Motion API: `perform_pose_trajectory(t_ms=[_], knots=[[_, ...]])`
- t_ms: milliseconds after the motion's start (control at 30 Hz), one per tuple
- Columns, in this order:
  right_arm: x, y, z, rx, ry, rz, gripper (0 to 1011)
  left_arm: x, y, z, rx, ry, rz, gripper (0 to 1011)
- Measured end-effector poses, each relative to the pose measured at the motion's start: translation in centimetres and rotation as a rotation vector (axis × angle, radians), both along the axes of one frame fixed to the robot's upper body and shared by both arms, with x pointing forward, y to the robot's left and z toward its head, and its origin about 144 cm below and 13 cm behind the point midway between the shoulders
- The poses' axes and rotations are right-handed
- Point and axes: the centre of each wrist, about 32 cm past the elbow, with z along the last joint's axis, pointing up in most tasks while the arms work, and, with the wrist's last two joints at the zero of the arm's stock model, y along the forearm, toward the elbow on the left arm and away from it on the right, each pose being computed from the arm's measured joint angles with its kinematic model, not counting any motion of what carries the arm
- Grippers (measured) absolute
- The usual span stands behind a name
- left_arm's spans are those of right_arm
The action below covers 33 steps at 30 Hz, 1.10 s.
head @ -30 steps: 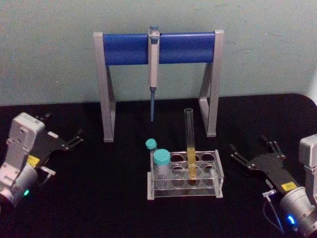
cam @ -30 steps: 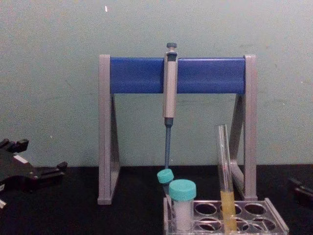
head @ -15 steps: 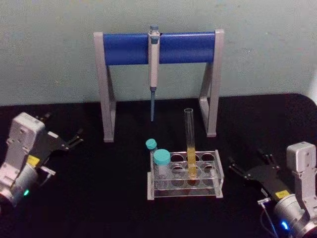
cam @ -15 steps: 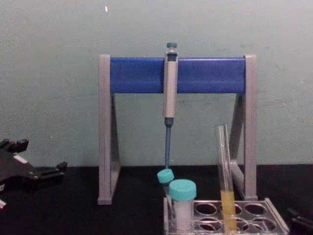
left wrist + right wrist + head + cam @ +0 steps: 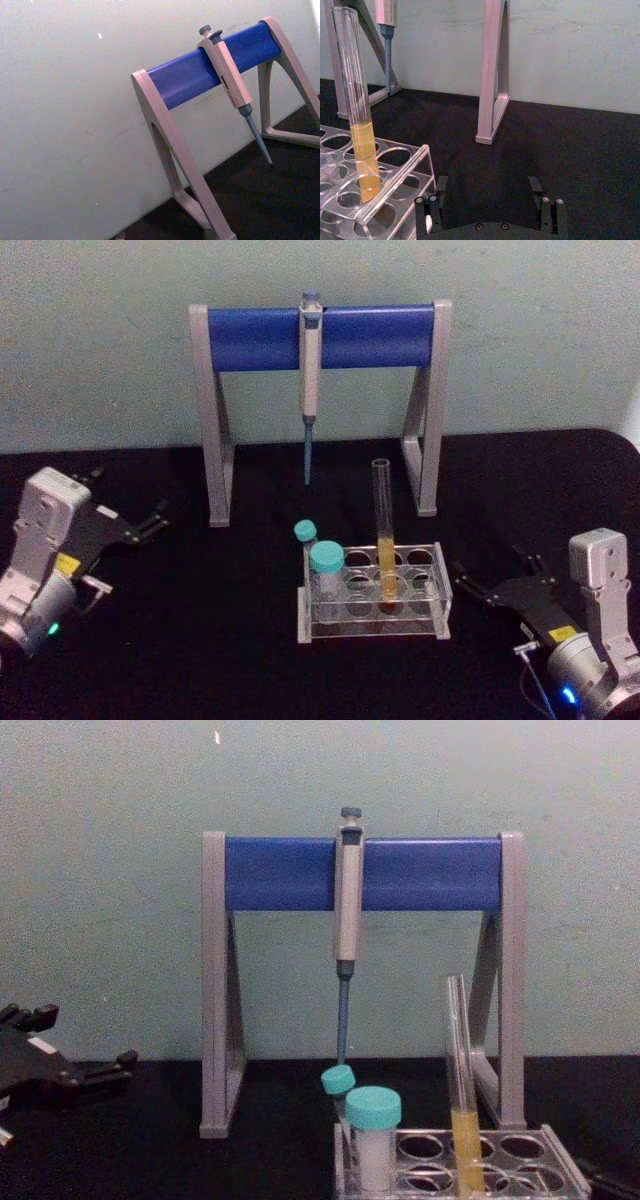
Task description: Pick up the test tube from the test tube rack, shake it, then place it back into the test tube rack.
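No brand name or writing can be read anywhere. Each arm carries a small yellow sticker on its black plate, and a pale strip runs down the pipette (image 5: 231,85) body, but the print on them is too small to make out.

The right gripper (image 5: 494,577) sits low over the black table (image 5: 200,640), its two black fingers spread apart and holding nothing, the tips pointing toward the test tube rack (image 5: 440,600). The rack lies just off those tips, on the gripper's inner side, close but not touching. In the right wrist view the open fingers (image 5: 535,184) frame bare table, with the rack's near corner (image 5: 395,185) just beside one of them. The test tube (image 5: 384,540) stands upright in a hole of the rack's middle column, yellow liquid filling its lower part, a little farther from the gripper than the rack's edge. Two teal-capped vials (image 5: 326,570) stand at the rack's end farthest from this gripper. The grey-and-blue stand (image 5: 320,335) with the hanging pipette rises beyond the rack.

The left gripper (image 5: 140,523) is parked well away on the rack's other side, fingers apart and empty.

Compared with half a second ago, the right gripper has shifted slightly closer to the rack and nearer the robot; a second ago it was farther out and higher. The left gripper, tube and rack are unchanged.
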Motion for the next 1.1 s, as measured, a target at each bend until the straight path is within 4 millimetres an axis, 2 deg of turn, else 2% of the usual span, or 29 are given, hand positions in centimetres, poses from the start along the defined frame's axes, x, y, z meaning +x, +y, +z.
perform_pose_trajectory(t_ms=[1100], knots=[[-0.08, -0.01, 0.12, 0.001, -0.004, -0.002, 1000, 0.0, 0.0, 0.0, 0.0, 0.0, 0.0, 1009]])
